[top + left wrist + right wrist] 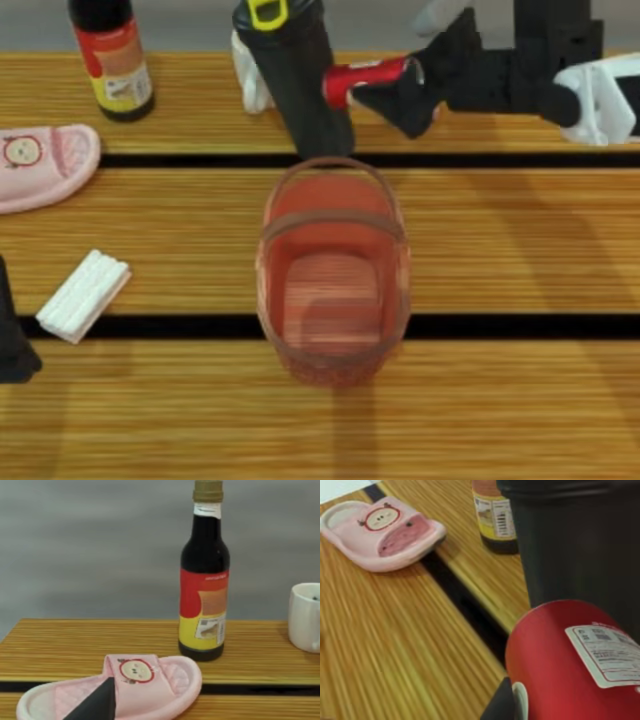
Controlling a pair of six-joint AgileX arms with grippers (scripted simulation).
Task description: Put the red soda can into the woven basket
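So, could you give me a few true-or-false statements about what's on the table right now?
1. The right gripper holds the red soda can. True.
2. The can lies inside the woven basket. False: the basket holds nothing; the can is lifted beside the black tumbler.
3. A pink slipper sits at the table's left. True.
4. The dark bottle has tipped over. False: it stands upright.

On the slatted wooden worktop a dark sauce bottle with a red-and-yellow label stands at the far left corner. A pink slipper (a round cartoon face on its strap) lies at the left edge. Nearer lies a white ribbed block. A tall black tumbler stands at the far middle, a white mug just behind it.
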